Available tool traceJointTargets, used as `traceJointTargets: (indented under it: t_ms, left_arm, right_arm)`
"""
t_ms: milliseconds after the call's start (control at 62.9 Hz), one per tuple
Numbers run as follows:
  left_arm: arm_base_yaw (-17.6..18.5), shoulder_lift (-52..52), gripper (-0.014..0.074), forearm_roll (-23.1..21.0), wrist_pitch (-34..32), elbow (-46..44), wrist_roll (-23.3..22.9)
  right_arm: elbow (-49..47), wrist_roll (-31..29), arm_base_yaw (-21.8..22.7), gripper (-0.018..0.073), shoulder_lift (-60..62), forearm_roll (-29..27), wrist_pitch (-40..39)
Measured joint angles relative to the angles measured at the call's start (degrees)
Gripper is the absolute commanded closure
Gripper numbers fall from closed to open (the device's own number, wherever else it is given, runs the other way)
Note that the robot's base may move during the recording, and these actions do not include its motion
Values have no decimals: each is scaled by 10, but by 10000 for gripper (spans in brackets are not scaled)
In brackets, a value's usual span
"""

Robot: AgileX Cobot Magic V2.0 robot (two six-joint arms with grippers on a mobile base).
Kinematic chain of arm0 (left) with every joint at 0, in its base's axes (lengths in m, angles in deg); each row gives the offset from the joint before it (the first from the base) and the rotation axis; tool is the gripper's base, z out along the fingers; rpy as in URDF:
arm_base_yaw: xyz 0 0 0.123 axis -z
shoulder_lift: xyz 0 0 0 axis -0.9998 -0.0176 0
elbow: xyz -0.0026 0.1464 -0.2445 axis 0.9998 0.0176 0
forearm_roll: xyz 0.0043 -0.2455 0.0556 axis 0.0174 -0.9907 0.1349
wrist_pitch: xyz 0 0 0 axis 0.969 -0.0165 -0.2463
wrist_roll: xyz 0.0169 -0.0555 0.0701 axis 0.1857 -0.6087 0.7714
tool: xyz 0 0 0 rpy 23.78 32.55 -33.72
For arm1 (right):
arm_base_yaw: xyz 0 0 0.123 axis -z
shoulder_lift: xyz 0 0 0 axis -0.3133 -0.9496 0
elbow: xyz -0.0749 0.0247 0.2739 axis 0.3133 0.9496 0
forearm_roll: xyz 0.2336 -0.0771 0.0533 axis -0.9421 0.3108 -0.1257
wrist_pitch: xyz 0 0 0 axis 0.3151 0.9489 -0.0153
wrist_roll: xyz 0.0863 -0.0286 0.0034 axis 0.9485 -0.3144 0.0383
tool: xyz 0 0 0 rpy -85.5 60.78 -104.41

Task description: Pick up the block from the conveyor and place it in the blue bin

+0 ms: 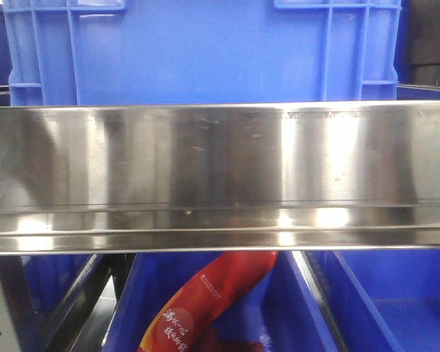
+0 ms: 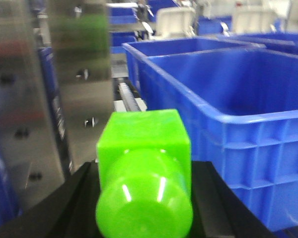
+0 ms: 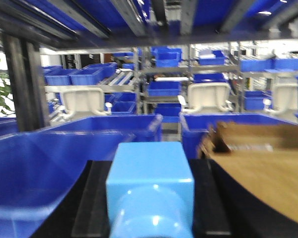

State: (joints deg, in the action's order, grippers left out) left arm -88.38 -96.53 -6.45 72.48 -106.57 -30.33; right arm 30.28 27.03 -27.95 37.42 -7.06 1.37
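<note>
Now, left hand (image 2: pixel 146 171) tight on green block (image 2: pixel 139 136), right hand (image 3: pixel 149 166) tight on light-blue block (image 3: pixel 150 186).

Front view: a metal rail (image 1: pixel 220 169) spans the width. A crate (image 1: pixel 205 51) stands behind it. Beneath it, a packet (image 1: pixel 205 308) lies in a lower bin (image 1: pixel 286 312).

Left wrist view: a block (image 2: pixel 141 136) sits between the fingers of the left gripper (image 2: pixel 148 168), with a bin (image 2: pixel 248 134) to its right and a metal panel (image 2: pixel 64 99) to its left.
</note>
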Motion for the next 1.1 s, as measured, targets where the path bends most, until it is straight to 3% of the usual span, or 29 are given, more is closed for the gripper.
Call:
traceJointTargets:
  t_ms: [64, 254, 397, 540, 636, 858, 1017, 1097]
  left_arm:
    - [0, -26, 708, -23, 11, -27, 33]
    - [0, -114, 708, -148, 36, -108, 147]
    - [14, -178, 708, -198, 48, -160, 178]
    - [60, -250, 708, -209, 49, -214, 184]
    - [110, -300, 708, -210, 41, -246, 185]
    - [206, -409, 708, -218, -41, -292, 188]
    - [241, -459, 704, -221, -79, -298, 188]
    - [244, -481, 627, -236, -86, -298, 187]
  right_arm:
    - [-23, -1, -16, 721, -38, 0, -1]
    - [-97, -3, -92, 721, -189, 0, -15]
    - [-152, -3, -142, 721, -287, 0, -35]
    - [-200, -4, -173, 721, -363, 0, -51]
    - [-230, -4, -183, 721, -403, 0, -55]
    - [-276, -4, -186, 721, -453, 0, -55]
    - [-281, -4, -186, 721, -463, 0, -55]
    - [-281, -4, -186, 691, -471, 0, -46]
